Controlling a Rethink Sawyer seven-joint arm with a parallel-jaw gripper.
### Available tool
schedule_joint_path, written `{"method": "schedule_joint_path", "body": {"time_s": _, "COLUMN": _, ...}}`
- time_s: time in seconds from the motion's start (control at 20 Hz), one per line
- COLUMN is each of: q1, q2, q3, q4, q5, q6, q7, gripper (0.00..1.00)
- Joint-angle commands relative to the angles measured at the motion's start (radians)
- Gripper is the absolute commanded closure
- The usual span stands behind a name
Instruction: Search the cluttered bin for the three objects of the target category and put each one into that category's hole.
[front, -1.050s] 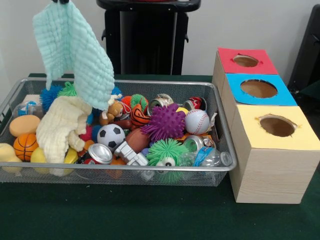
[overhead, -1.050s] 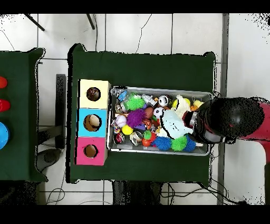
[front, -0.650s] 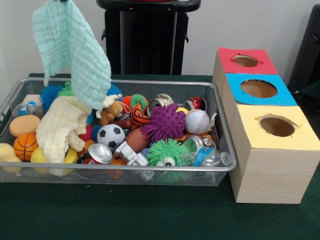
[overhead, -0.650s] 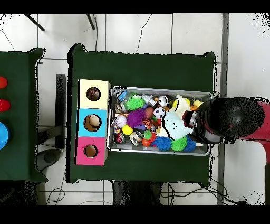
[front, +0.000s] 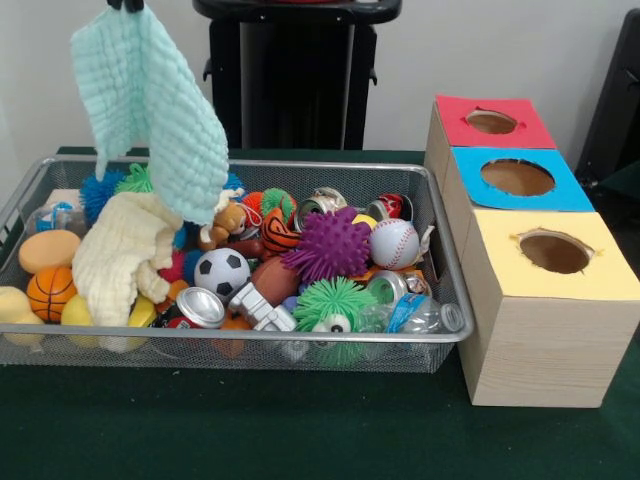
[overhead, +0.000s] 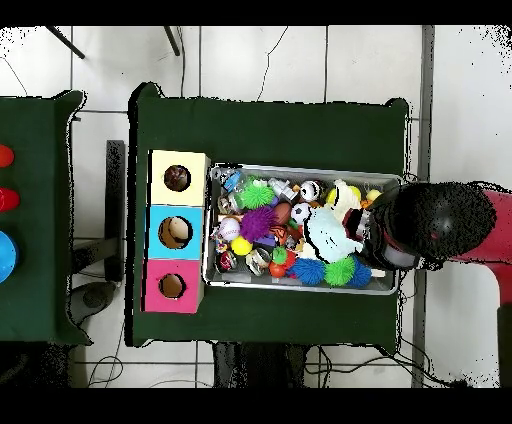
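While at top edge, tool (front: 125, 4) | clamps mint cloth (front: 150, 110) | above bin (front: 300, 168)

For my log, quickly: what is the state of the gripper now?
Gripper: closed on the mint green cloth, held hanging above the bin.

Cluttered bin (overhead: 300, 288) beside three-holed box (overhead: 178, 232)

The light is soft and even. A faint shadow lies on the dark green bench (front: 300, 430) under the silver wire-mesh bin (front: 250, 352).
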Motion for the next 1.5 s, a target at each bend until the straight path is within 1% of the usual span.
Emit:
{"method": "schedule_joint_path", "body": {"time_s": 0.05, "q1": -0.021, "q2": 0.061, "q3": 0.044, "q4": 0.029, "q5": -0.075, "q6": -0.095, "q7": -0.257, "gripper": 1.0}}
{"method": "schedule_joint_path", "body": {"time_s": 0.15, "q1": -0.024, "q2": 0.065, "q3": 0.043, "q4": 0.039, "q5": -0.072, "q6": -0.118, "q7": -0.239, "gripper": 1.0}}
{"method": "schedule_joint_path", "body": {"time_s": 0.3, "q1": -0.024, "q2": 0.081, "q3": 0.048, "q4": 0.033, "q5": -0.073, "q6": -0.129, "q7": -0.238, "gripper": 1.0}}
{"method": "schedule_joint_path", "body": {"time_s": 0.5, "q1": -0.018, "q2": 0.066, "q3": 0.042, "q4": 0.059, "q5": -0.064, "q6": -0.151, "q7": -0.205, "gripper": 1.0}}
{"method": "schedule_joint_path", "body": {"time_s": 0.7, "q1": -0.015, "q2": 0.089, "q3": 0.047, "q4": 0.065, "q5": -0.069, "q6": -0.194, "q7": -0.209, "gripper": 1.0}}
{"method": "schedule_joint_path", "body": {"time_s": 0.75, "q1": -0.015, "q2": 0.092, "q3": 0.048, "q4": 0.063, "q5": -0.074, "q6": -0.2, "q7": -0.217, "gripper": 0.0}}
{"method": "schedule_joint_path", "body": {"time_s": 0.9, "q1": -0.011, "q2": 0.087, "q3": 0.041, "q4": 0.067, "q5": -0.075, "q6": -0.218, "q7": -0.194, "gripper": 0.0}}
{"method": "schedule_joint_path", "body": {"time_s": 1.0, "q1": -0.004, "q2": 0.073, "q3": 0.032, "q4": 0.072, "q5": -0.07, "q6": -0.209, "q7": -0.176, "gripper": 0.0}}
{"method": "schedule_joint_path", "body": {"time_s": 1.15, "q1": -0.005, "q2": 0.073, "q3": 0.032, "q4": 0.081, "q5": -0.059, "q6": -0.21, "q7": -0.174, "gripper": 0.0}}
{"method": "schedule_joint_path", "body": {"time_s": 1.3, "q1": 0.0, "q2": 0.073, "q3": 0.027, "q4": 0.08, "q5": -0.07, "q6": -0.221, "q7": -0.167, "gripper": 0.0}}
{"method": "schedule_joint_path", "body": {"time_s": 1.4, "q1": 0.012, "q2": 0.063, "q3": 0.022, "q4": 0.095, "q5": -0.072, "q6": -0.237, "q7": -0.143, "gripper": 0.0}}
{"method": "schedule_joint_path", "body": {"time_s": 1.5, "q1": 0.036, "q2": 0.058, "q3": 0.008, "q4": 0.123, "q5": -0.082, "q6": -0.279, "q7": -0.084, "gripper": 0.0}}
